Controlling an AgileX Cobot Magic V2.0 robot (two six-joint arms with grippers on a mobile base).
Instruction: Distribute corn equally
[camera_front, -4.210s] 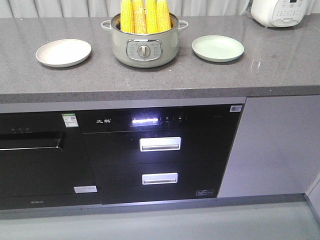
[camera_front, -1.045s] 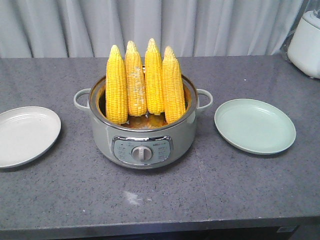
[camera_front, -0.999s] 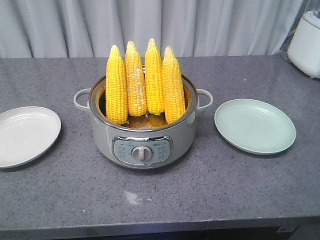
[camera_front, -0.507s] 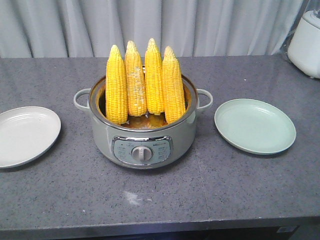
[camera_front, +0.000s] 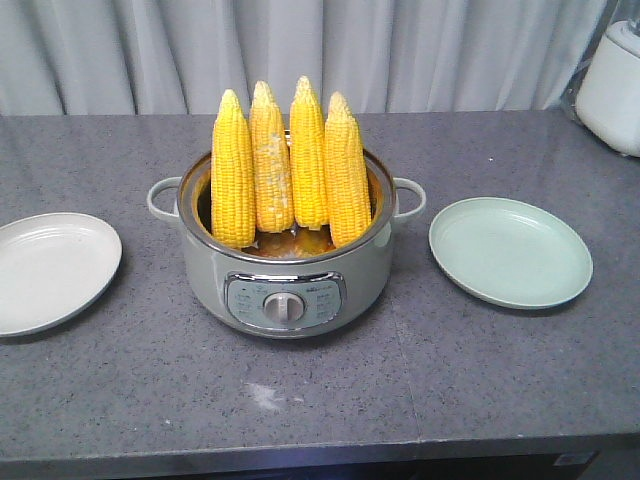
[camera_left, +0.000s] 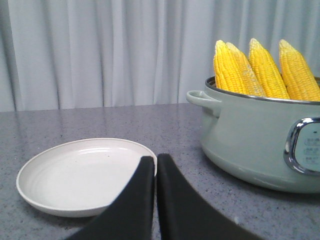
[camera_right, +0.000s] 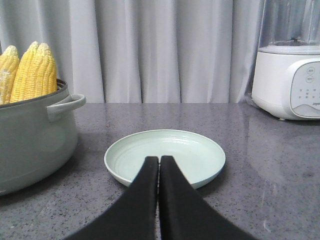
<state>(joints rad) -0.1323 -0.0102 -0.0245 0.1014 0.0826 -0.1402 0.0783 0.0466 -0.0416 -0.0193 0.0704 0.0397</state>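
Between the closed left gripper (camera_left: 155, 160) and closed right gripper (camera_right: 159, 160), stiff, slippery corn (camera_front: 308, 160) is judged best held mid-cob.

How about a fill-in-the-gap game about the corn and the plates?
1. ____ cobs stand in the pot.
2. The white plate lies on the pot's ____ side.
3. The right plate is pale ____.
4. The cobs' pointed tips face ____.
Missing words: four; left; green; up.
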